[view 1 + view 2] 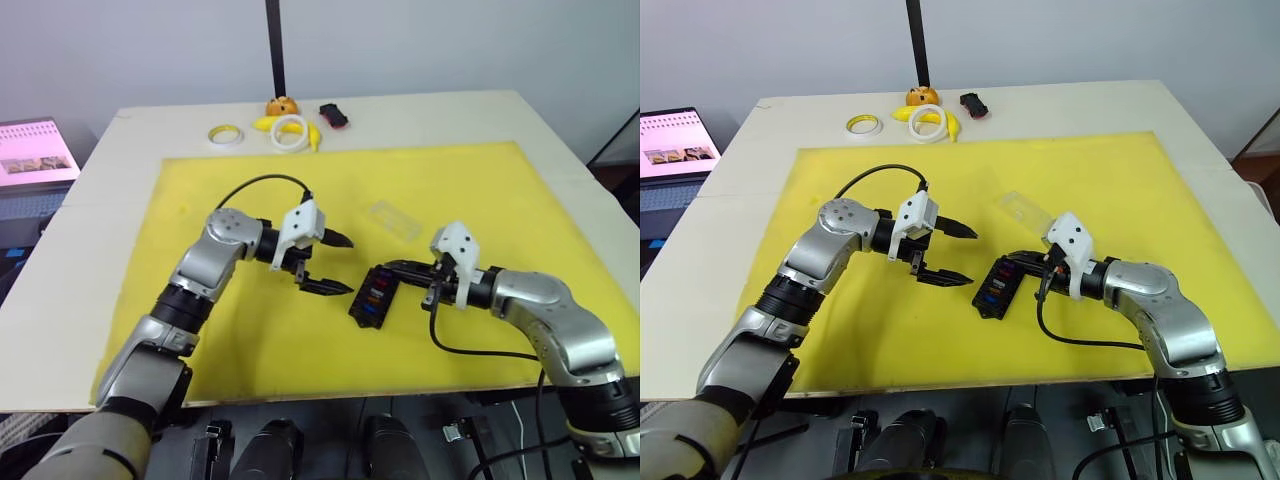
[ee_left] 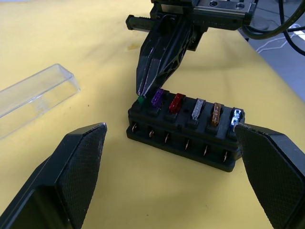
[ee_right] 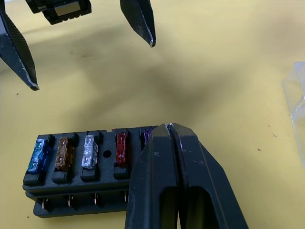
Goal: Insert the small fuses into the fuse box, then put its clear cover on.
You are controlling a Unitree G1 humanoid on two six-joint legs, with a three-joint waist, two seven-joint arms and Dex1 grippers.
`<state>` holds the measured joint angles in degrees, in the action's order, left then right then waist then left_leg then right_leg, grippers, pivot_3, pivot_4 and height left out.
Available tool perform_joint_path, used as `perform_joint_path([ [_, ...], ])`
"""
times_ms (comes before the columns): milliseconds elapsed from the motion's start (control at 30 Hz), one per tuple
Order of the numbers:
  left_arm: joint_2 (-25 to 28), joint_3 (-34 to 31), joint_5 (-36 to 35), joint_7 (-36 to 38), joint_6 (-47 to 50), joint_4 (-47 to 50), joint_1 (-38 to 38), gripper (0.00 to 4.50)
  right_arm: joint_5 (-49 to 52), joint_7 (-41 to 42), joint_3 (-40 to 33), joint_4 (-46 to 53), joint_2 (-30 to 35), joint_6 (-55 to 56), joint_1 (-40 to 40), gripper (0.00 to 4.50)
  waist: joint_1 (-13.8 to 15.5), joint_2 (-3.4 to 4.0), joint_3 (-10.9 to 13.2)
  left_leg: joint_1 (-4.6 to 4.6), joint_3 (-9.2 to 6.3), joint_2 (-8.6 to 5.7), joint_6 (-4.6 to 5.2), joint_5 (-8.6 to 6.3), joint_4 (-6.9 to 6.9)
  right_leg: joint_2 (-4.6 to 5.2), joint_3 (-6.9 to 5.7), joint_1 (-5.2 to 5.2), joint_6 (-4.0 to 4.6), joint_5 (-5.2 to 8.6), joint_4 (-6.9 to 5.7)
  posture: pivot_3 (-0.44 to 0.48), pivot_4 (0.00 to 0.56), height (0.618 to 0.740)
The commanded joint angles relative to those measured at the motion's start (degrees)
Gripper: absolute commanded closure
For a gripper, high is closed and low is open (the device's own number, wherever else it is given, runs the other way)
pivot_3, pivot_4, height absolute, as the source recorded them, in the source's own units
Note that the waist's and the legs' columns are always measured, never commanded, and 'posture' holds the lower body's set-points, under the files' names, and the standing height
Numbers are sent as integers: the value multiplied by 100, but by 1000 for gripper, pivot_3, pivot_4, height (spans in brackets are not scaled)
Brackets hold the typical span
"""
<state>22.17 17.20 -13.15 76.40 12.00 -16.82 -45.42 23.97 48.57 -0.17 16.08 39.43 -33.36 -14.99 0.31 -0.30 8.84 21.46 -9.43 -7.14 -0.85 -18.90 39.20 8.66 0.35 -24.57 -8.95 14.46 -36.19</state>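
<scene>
The black fuse box lies on the yellow mat. One row holds blue, orange, grey, red and purple fuses. A green fuse sits in the end slot. My right gripper is shut, and its tips touch the top of that green fuse. My left gripper hangs open just left of the box, holding nothing. The clear cover lies on the mat just beyond the box.
At the table's far edge lie two tape rings, a banana, a small orange object and a black-and-red object. A black pole rises behind them. A laptop stands off the table's left side.
</scene>
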Motion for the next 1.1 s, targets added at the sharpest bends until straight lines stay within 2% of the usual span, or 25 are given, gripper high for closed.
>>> perform_joint_path([
  [33,-3,-106,-27,6,-78,83,-110,0,19,-16,-1,103,42,-110,98,4458,-1,0,0,0,0,0,0,0,0,0,0,0,0,0,0,0,150,740],
  [233,-13,-136,-56,-42,-55,134,-50,0,259,-184,-254,227,-108,-234,5,4458,0,0,0,0,0,0,0,0,0,0,0,0,0,0,0,0,150,740],
  [400,138,-546,-324,-408,316,513,363,0,642,-509,-890,780,-75,-471,99,4458,-6,0,0,1,0,0,0,0,-1,1,1,-2,0,0,0,0,150,740],
  [500,416,-1010,-747,-614,987,1097,815,0,996,-471,-1514,1098,217,-805,418,3542,-5,0,0,1,-2,1,0,0,-2,0,1,-3,0,0,-1,0,150,740],
  [600,761,-1464,-1102,-909,1619,1687,1287,0,1098,-410,-2168,1188,587,-943,892,2044,10,0,0,1,-2,1,0,0,-1,0,2,-2,0,0,-1,0,150,740],
  [733,1571,-2209,-1443,-1069,2169,2358,2203,0,1055,-64,-3449,1069,980,-893,1960,41,31,3,-1,-2,-2,2,1,-1,-7,-1,4,0,0,0,-1,0,150,740],
  [833,1915,-2717,-1399,-1417,2160,2390,2715,0,1061,82,-4241,946,1025,-862,2571,41,48,3,-1,-6,-1,2,0,0,-5,-1,4,5,0,0,0,0,150,740],
  [933,2111,-3099,-1349,-1637,2008,2313,3132,0,1063,138,-4666,923,991,-845,2940,41,48,5,-1,-12,0,3,0,0,-4,-1,4,13,0,0,3,0,150,740],
  [1000,2179,-3302,-1467,-1695,2047,2348,3312,0,1090,116,-4730,985,966,-868,3050,41,43,6,-2,-13,1,4,0,0,-6,-1,6,13,0,0,3,0,150,740],
  [1100,2078,-3244,-1774,-1767,2241,2789,3310,0,1230,-181,-4312,1124,964,-1030,2658,41,43,6,-2,-12,1,4,0,0,-6,-1,6,13,0,0,3,0,150,740],
])
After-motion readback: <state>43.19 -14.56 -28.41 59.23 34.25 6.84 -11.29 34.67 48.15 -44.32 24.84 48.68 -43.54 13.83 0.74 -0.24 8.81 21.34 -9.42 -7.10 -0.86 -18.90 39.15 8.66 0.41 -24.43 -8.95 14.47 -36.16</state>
